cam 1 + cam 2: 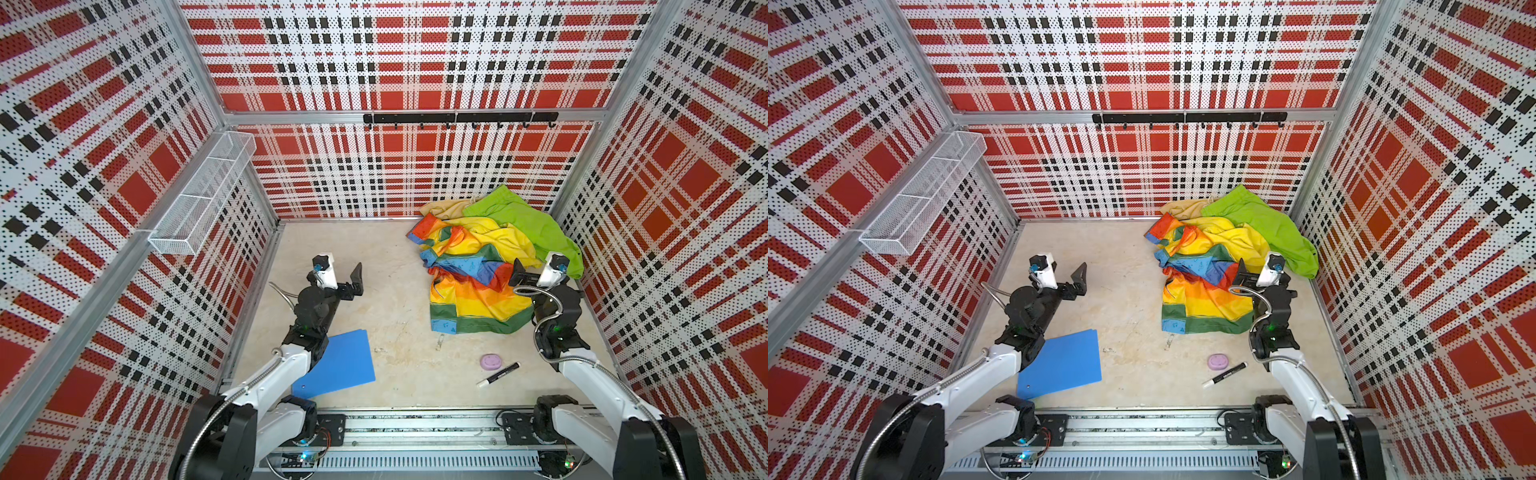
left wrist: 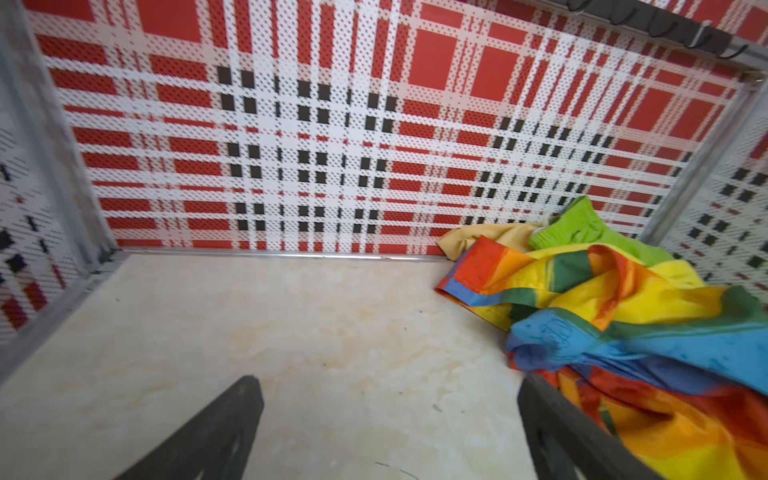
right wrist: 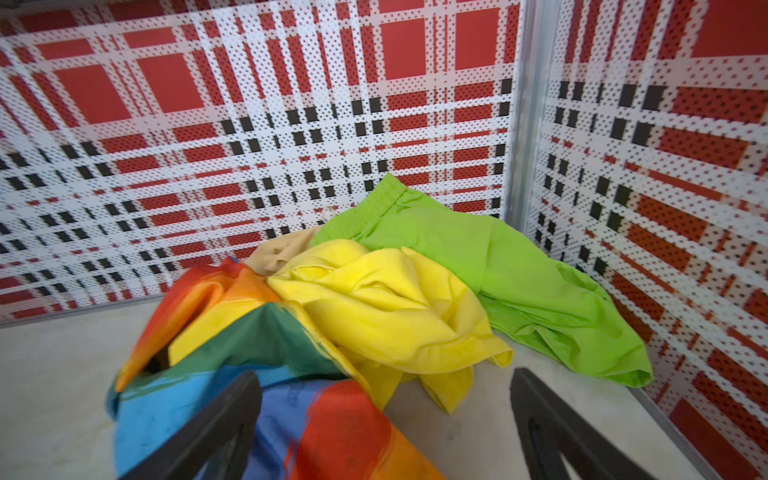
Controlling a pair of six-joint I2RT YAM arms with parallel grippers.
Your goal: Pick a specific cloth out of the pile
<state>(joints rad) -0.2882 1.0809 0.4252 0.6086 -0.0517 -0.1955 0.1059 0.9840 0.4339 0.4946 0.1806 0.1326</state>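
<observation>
Since no black cloth shows anywhere, I'd guess it's buried under the pile [image 1: 478,249] right of centre in both top views, left gripper [image 2: 388,380] and right gripper [image 3: 384,374] both wide open and empty, and it's probably soft, light stuff, so pinch a raised fold.

Left pincer [image 2: 388,380], right pincer [image 3: 384,372], both agape.

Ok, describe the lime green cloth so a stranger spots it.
Find the pile in the far right corner of the table. The lime green cloth lies at its back, nearest the corner. It is plain bright green, unlike the rainbow-striped cloth and tan cloth.
</observation>
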